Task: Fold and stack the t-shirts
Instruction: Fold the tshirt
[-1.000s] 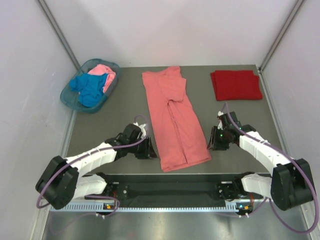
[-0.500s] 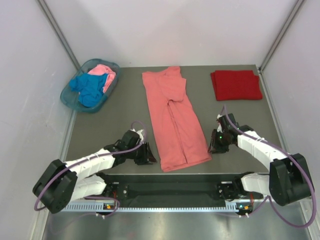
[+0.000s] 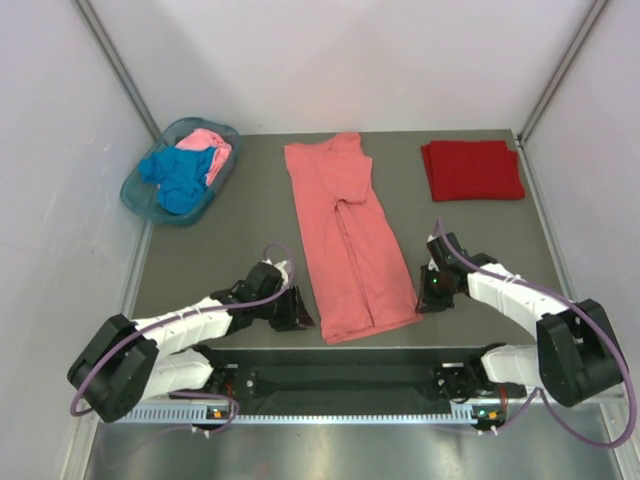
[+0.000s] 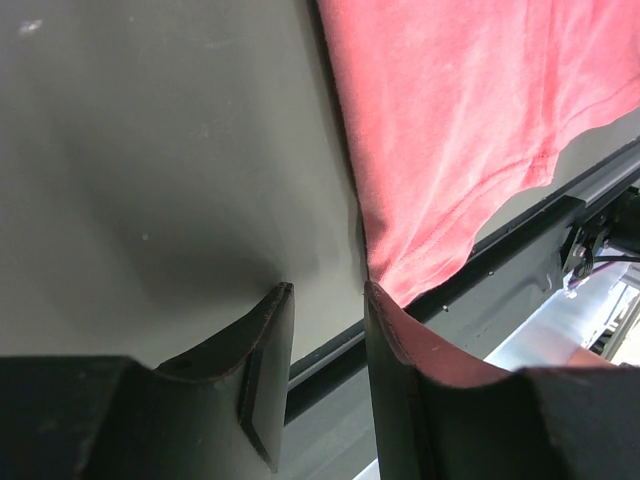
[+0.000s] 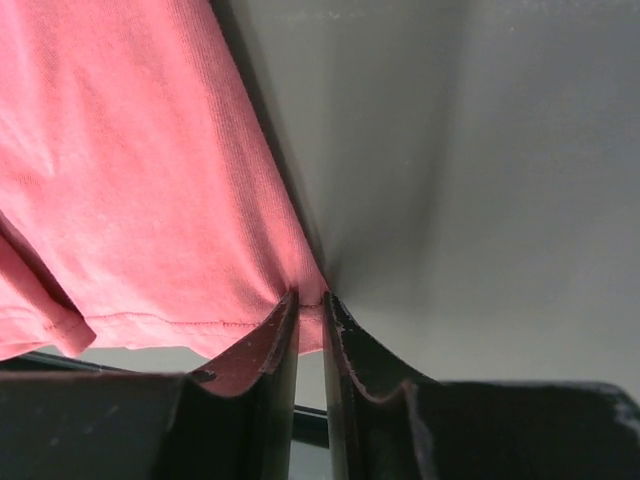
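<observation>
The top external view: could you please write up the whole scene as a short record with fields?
centre: salmon-coral cotton t-shirt, folded into a long strip, flat on the grey table
far right: dark red t-shirt, folded into a rectangle
far left: translucent teal plastic basket holding a crumpled bright blue t-shirt and a light pink t-shirt
left gripper: slightly open at the strip's near left corner, cloth just clear of the fingers
right gripper: shut on the strip's near right corner

Overhead from the near edge, looking down across the table (image 3: 220, 230); low and close at each wrist (opposite sides), sharing the hem of the salmon-coral t-shirt (image 3: 350, 240).
</observation>
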Controlling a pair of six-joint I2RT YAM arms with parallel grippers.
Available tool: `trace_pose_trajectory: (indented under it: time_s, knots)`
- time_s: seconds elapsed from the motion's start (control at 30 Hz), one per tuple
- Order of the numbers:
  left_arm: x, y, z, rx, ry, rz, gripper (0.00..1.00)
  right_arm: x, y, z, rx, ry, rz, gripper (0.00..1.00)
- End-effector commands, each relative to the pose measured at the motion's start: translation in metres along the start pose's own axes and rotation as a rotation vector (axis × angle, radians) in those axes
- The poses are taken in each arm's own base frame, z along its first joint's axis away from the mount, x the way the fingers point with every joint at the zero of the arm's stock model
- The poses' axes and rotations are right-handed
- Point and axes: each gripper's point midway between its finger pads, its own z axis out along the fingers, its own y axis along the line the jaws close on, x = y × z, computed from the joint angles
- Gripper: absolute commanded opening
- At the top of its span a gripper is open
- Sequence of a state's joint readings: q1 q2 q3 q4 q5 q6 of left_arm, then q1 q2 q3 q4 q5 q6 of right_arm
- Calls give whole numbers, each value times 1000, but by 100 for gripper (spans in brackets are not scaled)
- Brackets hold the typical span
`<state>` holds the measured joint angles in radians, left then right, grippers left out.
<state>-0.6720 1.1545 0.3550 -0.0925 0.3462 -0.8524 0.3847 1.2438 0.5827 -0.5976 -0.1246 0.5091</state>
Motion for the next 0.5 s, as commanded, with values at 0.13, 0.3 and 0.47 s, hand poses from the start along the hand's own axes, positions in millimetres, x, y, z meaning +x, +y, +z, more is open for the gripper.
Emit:
trace_pose_trajectory:
  time_s: [0.13, 0.3, 0.47]
  knots:
    - [-6, -14, 0, 45, -47, 16, 40, -21, 2, -34, 55, -107, 0, 21]
    - [-2, -6, 5, 21, -40, 6, 40, -25, 26, -39, -48, -110, -41, 14]
    - [1, 0, 6, -4, -39, -2, 40, 1, 17, -19, -4, -49, -44, 0]
